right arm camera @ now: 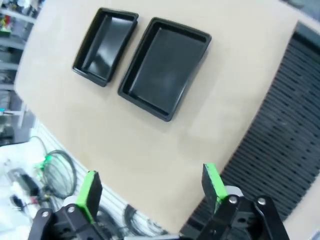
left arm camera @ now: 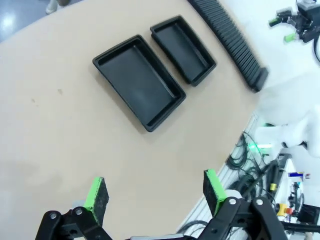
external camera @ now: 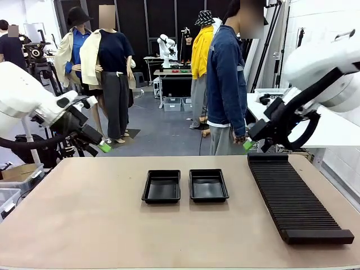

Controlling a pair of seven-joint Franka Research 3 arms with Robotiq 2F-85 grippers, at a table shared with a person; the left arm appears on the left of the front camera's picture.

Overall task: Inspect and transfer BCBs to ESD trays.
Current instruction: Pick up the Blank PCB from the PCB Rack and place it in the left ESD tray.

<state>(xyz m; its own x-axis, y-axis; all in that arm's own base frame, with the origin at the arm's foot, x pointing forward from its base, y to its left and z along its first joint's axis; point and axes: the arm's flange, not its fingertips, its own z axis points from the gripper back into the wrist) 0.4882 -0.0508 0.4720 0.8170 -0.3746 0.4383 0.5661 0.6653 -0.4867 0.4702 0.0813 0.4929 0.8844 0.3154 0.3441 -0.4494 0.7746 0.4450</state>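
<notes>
Left gripper (external camera: 103,146) and right gripper (external camera: 248,144) both hang raised at either side, fingers spread and grasping nothing. We see the two ESD trays (external camera: 162,188) side by side in the middle of the table (external camera: 84,214) (long sides nearly touching), with a ribbed black rack (external camera: 295,197) to their right. From the front we get the person (external camera: 226,84) standing at the far edge, while each wrist view looks down onto the trays' bare floors.

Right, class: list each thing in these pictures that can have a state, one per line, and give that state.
Left gripper: open, holding nothing.
Right gripper: open, holding nothing.
Left tray: empty, lying flat.
Right tray: empty, lying flat.
Slotted rack: no boards in its slots.
</notes>
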